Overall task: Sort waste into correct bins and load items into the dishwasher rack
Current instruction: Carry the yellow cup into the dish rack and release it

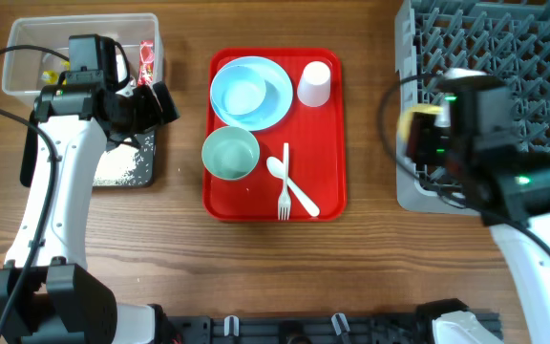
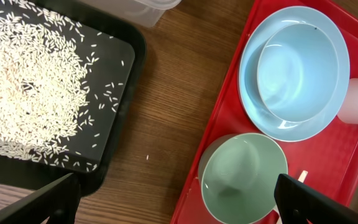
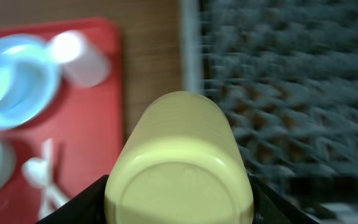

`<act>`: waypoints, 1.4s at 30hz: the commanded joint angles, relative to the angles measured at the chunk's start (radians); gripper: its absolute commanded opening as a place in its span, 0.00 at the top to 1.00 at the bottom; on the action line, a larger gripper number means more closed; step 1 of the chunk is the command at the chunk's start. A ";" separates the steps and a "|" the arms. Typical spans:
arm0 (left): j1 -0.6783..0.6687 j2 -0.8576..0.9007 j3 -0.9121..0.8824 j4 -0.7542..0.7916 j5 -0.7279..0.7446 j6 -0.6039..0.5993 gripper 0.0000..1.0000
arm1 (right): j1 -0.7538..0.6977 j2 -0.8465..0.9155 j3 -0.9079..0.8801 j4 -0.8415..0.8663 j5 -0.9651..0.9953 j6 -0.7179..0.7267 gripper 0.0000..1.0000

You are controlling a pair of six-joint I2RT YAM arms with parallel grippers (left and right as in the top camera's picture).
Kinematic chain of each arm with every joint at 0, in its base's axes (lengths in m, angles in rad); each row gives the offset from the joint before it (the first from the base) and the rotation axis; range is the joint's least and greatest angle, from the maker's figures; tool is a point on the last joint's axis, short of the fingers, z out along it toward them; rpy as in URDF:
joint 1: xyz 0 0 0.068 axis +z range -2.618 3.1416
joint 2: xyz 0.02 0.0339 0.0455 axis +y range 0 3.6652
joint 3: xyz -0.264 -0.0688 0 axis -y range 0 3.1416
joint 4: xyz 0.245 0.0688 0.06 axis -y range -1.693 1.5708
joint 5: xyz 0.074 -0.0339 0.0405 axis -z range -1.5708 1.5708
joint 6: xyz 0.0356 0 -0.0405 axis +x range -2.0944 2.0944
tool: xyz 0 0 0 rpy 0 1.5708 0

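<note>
Left hand [image 1: 160,103]: fingers [image 2: 48,200] set wide apart, holding nothing; it hovers near the far-left corner of the worktop [image 1: 370,268], over the seam between the two bins.

Clear tub [image 1: 27,59]: far-left corner. A clear wrapper with red print [image 1: 145,57] lies against its right wall; the other contents are partly hidden by the arm.

Black tray [image 2: 126,74]: just in front of the tub, along the left edge. White rice-like grains [image 2: 30,81] are spread across its floor.

Red tray [image 1: 327,191]: centre of the worktop, slightly towards the far edge. It carries:
- pale blue plate [image 1: 280,100], far-left part of the tray, with one pale blue bowl [image 1: 240,93] nested in it;
- pale green bowl [image 1: 230,153], upright and empty, just in front of the plate;
- pale pink cup [image 1: 314,83], far-right part of the tray, beside the plate;
- white fork [image 1: 284,205] and white spoon [image 1: 276,168], near-right part, crossing one another.

Right hand [image 3: 176,202]: clamped on the yellow cup [image 3: 179,149], a finger on either side, the cup's flat end facing the wrist camera. Cup and hand sit at the left rim of the rack, off the red tray. The wrist view is blurred.

Dishwasher rack [image 1: 533,48]: grey, grid base with upright pegs, far-right corner of the worktop.
</note>
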 commanded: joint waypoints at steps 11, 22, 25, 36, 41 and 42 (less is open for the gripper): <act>0.003 -0.002 0.006 0.003 -0.006 0.002 0.00 | -0.565 0.065 0.018 0.005 -0.197 -0.043 0.51; 0.003 -0.002 0.006 0.003 -0.006 0.002 0.00 | -0.793 0.257 0.018 0.024 -0.245 -0.037 0.53; 0.003 -0.002 0.006 0.003 -0.006 0.002 0.00 | -0.800 0.300 0.018 0.046 -0.244 -0.038 0.53; 0.003 -0.002 0.006 0.007 -0.006 0.002 0.00 | -0.800 0.395 0.018 0.071 -0.206 -0.037 0.53; 0.003 -0.002 0.006 0.007 -0.006 0.002 0.00 | -0.800 0.413 0.014 0.080 -0.206 -0.034 0.53; 0.003 -0.002 0.006 0.007 -0.006 0.002 0.00 | -0.800 0.417 0.014 0.077 -0.206 -0.034 0.53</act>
